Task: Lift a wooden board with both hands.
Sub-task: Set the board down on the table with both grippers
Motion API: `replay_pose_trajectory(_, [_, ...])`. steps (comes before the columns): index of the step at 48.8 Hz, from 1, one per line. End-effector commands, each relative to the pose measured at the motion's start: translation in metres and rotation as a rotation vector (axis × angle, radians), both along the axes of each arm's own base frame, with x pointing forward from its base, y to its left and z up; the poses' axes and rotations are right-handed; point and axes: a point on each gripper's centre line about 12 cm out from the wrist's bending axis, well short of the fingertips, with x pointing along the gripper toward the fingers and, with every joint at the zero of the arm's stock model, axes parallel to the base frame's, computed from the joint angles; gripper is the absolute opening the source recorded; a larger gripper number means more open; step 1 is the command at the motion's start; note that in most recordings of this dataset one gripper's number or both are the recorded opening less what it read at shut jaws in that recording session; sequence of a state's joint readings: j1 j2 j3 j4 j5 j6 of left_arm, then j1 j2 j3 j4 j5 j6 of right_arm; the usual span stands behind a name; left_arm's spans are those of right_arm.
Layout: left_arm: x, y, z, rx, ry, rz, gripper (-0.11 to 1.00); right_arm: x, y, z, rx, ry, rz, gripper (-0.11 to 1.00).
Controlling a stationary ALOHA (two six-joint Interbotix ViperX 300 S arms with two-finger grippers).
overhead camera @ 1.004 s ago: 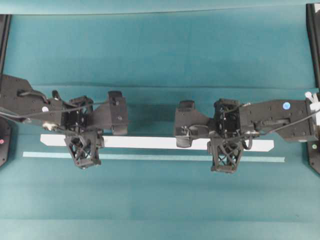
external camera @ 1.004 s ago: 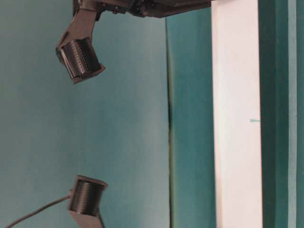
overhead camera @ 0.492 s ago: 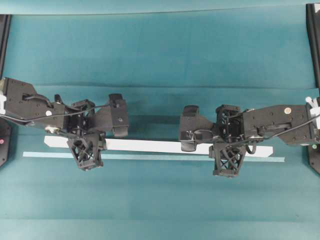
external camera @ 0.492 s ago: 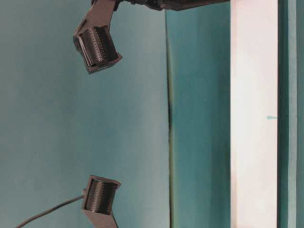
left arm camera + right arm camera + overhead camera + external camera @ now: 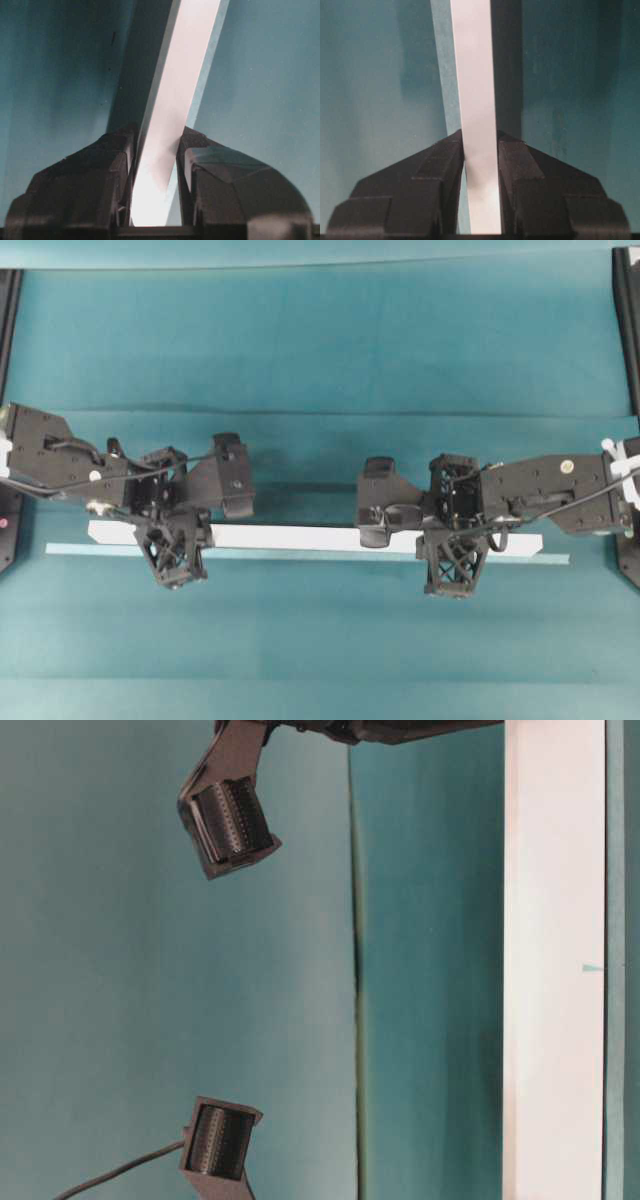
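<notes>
The wooden board is a long white plank held between the two hands. My left gripper is shut on it near its left end, my right gripper near its right end. In the left wrist view the board runs out from between the left gripper fingers, with a dark shadow on the cloth beside it. The right wrist view shows the board clamped in the right gripper, also above its shadow. In the table-level view the board is a white band on the right.
A thin pale teal strip lies on the teal cloth just in front of the board, partly overlapped by it. Black arm bases stand at the left edge and right edge. Two black ribbed arm parts show in the table-level view.
Both grippers, still shut on the board, have carried it toward the front of the overhead view, over the teal strip. In the table-level view it has shifted right.
</notes>
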State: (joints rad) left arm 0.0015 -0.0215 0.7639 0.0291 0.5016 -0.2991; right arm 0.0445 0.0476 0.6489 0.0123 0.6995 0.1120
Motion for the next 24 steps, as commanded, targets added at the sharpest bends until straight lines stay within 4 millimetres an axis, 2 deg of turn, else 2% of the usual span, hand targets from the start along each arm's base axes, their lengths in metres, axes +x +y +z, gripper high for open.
replay_pose_trajectory(1, [0.0005,0.0030,0.0011,-0.028,-0.009,0.083,0.18,-0.0055,0.0079,-0.0064,0.006,0.028,0.021,0.22])
replay_pose_trajectory(11, [0.0025,0.0006,0.0018,-0.029,-0.019,0.076,0.18,-0.0118,0.0075,-0.0112,0.005,0.048,0.019,0.22])
replay_pose_trajectory(24, [0.0013,0.0015,-0.0005,-0.024,-0.024,0.065,0.18,-0.0106,0.0051,-0.0122,0.007,0.036,0.001,0.22])
